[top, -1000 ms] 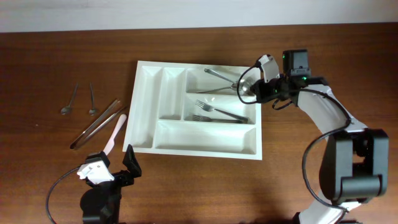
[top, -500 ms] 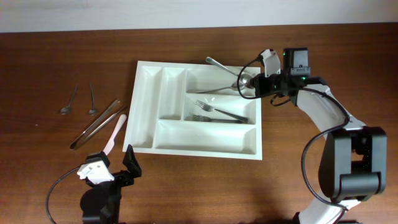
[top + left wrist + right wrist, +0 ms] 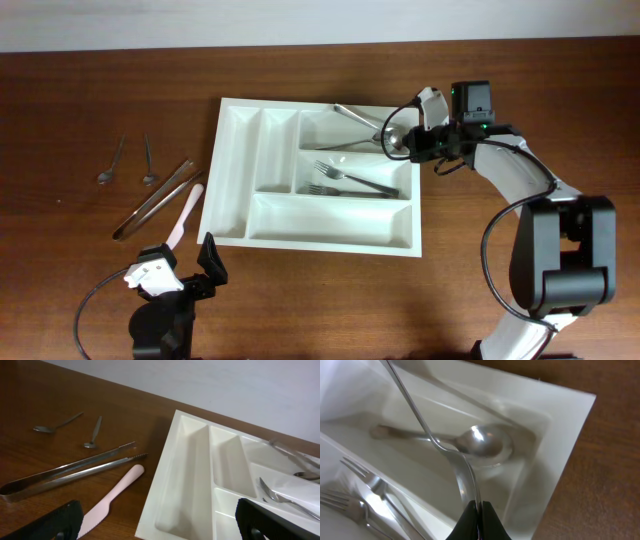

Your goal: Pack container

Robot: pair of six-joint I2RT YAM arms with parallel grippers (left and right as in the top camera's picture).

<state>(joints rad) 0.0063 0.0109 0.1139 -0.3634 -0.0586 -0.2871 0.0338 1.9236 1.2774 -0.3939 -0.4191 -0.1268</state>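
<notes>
Overhead: small spoons (image 3: 104, 174), tongs (image 3: 155, 198), pink knife (image 3: 185, 212) lay at left on table (image 3: 80, 250). Left gripper (image 3: 182, 262) near front edge, jaws wide apart, empty. Tray (image 3: 330, 222) sat mid-table, forks (image 3: 350, 181) in middle slot. Right gripper (image 3: 408, 140) over tray's far-right slot, clamped on metal utensil (image 3: 355, 113).

The container (image 3: 330, 225) is lying flat on the desk (image 3: 80, 100), sitting about midway between the left and right edges and somewhat nearer the far edge, turned slightly out of square with it. It is showing as a large white rectangular plastic tray with five compartments: two narrow ones (image 3: 185, 480) running side by side at its left end, two long ones stacked to their right, and one long one running along its near side. Two forks (image 3: 350, 182) are lying in the middle long compartment, and a spoon (image 3: 487, 442) is resting in the far one, by the right wall (image 3: 560, 425).
</notes>
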